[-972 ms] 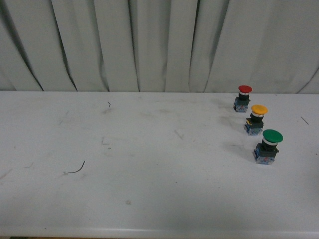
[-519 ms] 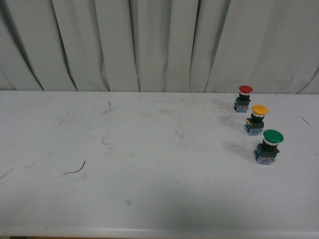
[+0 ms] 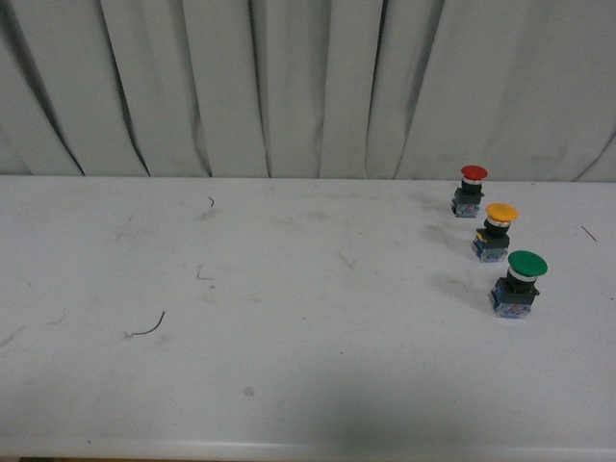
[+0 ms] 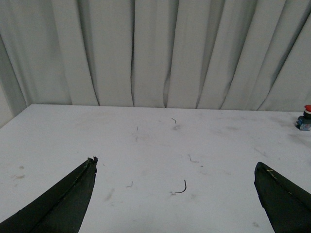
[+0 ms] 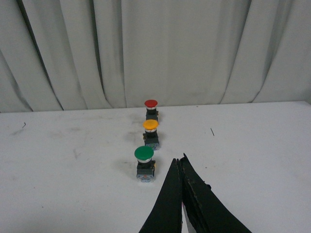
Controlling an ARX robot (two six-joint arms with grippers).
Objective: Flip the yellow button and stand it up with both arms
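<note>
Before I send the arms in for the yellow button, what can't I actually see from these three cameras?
- Front view: both arms lie outside the frame.
- Left wrist view: the yellow button and green button fall beyond the edge; the red button is cut by it.
- Left gripper: fingertips only, spread wide.
- Right gripper: fingers pressed together, bases cut off.
- Button blocks: markings too small.

Small push-button switch with round yellow-orange cap (image 3: 500, 213), black neck, blue-grey block: upright, cap up, between red-capped button (image 3: 472, 174) and green-capped button (image 3: 526, 264).

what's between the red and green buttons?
The yellow button stands between the red button and green button; front and right wrist views both show the row.
</note>
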